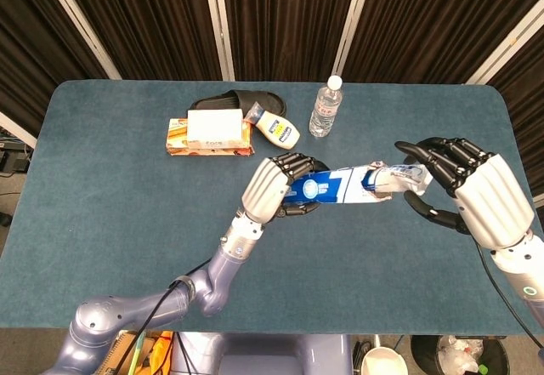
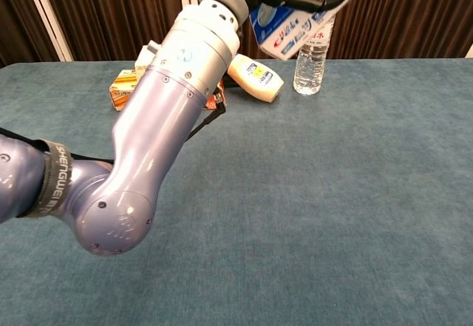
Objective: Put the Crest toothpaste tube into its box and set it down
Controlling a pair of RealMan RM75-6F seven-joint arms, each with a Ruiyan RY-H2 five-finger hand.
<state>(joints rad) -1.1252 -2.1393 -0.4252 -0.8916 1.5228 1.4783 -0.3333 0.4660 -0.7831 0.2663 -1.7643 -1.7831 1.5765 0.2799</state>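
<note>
L hand [image 1: 274,188] grips the Crest box [image 1: 336,185] tilted above mid-table, open end higher and facing R so the tube can slide in; R hand [image 1: 463,192] pinches the toothpaste tube [image 1: 398,176] by its tail, nose already inside the mouth — depth hidden by the flap; chest view crops box top, R hand absent there.
</note>
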